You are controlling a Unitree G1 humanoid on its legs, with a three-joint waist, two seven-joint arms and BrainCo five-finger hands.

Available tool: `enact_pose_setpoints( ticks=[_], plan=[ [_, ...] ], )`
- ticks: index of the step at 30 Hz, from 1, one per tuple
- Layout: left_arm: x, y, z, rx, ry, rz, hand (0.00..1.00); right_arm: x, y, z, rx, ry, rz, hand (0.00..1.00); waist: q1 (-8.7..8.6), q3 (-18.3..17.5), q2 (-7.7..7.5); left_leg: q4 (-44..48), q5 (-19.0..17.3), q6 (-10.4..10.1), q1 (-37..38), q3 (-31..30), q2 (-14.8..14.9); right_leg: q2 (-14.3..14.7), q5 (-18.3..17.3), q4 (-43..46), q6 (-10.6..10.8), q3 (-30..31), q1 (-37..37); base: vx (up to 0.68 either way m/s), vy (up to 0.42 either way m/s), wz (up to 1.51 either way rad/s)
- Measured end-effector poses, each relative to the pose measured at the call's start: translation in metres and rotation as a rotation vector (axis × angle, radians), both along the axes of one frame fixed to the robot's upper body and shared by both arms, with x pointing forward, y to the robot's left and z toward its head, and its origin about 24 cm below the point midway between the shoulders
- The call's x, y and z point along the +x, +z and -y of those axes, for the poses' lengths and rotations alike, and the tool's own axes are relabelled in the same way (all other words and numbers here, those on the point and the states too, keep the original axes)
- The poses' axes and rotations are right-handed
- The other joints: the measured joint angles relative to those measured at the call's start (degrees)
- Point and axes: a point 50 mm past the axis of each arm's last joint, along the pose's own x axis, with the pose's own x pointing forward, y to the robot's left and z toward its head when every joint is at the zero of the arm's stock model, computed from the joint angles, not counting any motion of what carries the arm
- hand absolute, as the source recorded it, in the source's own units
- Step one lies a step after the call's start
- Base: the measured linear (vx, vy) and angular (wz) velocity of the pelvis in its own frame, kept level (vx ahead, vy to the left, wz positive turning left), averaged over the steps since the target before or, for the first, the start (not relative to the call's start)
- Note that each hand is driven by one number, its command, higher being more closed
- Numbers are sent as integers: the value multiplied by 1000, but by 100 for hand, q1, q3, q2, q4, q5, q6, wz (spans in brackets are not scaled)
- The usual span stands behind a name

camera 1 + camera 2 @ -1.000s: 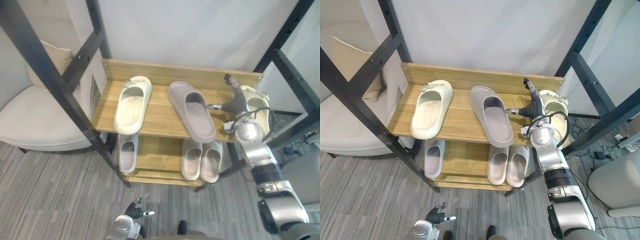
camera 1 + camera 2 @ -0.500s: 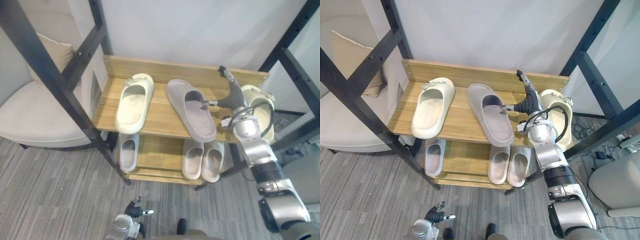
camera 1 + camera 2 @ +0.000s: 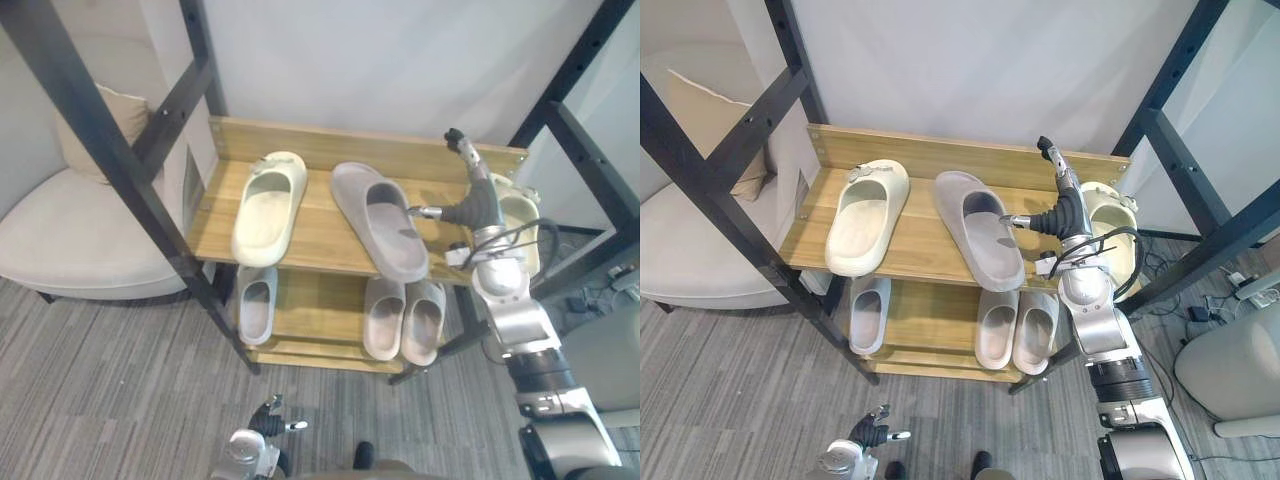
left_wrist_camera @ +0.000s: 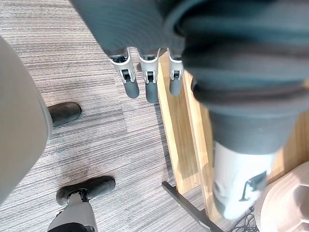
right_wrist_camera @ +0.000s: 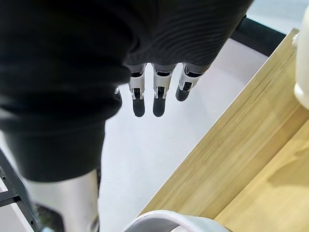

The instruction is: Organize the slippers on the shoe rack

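My right hand (image 3: 1064, 212) hovered over the right end of the shoe rack's (image 3: 920, 245) top shelf. Its fingers were straight and pointed at the far wall, its thumb was spread left, and it held nothing. The thumb tip reached toward the right side of a big grey slipper (image 3: 980, 240), and I could not tell whether it touched.

That grey slipper lay askew in the middle of the top shelf, its near end at the shelf's near edge. A cream slipper (image 3: 865, 215) lay to its left. A second cream slipper (image 3: 1108, 212) sat at the far right end, just beside my wrist and seeming to hang over the rack's side.

On the lower shelf, a lone grey slipper (image 3: 868, 312) lay at the left and a pale pair (image 3: 1016, 328) at the right.

My left hand (image 4: 150, 89) hung low near the floor, fingers straight, holding nothing.

I judged two risks:
- A sideways nudge from the thumb could swing the grey slipper further. Its near end could then slide off the near edge.
- My wrist was so close to the right cream slipper that any drift to the right could knock it off the end of the shelf.

Open, flat fingers also gave poor hold, so a lift without curling round a slipper's strap might drop it.
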Motion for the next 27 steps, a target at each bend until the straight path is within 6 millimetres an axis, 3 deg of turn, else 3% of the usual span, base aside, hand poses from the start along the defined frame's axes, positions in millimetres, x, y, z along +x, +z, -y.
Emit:
enact_pose_setpoints(
  ticks=[11,17,25,26,27],
  plan=[
    [-5,-2,-1,0,3,-14,0,18,-31,-1,-74,18,-181,0,29,-153,-5,-289,201,-20,-5,-69,-38,0,-1,-20,1,-40,-61,-3,-3,2],
    [-4,-1,-1,-8,14,-5,0,33,-31,-7,-91,33,-225,0,41,-152,-4,-295,220,-21,-81,-77,-53,-1,0,-21,0,-47,-134,0,0,0],
    [-1,0,-1,-22,36,13,0,55,-14,-11,-141,24,-239,0,120,-116,-17,-298,228,-16,-197,-79,-62,-9,9,-19,-9,-59,-257,3,-4,2],
    [0,1,-1,-23,36,18,0,56,-12,-12,-153,26,-235,100,148,-106,-21,-298,229,-16,-202,-78,-62,-9,15,-19,-12,-56,-277,0,0,0],
    [1,2,-1,-24,35,24,0,58,-9,-13,-166,29,-232,100,170,-83,-22,-297,229,-16,-209,-78,-61,-8,25,-20,-18,-54,-290,2,-4,-3]
  ],
)
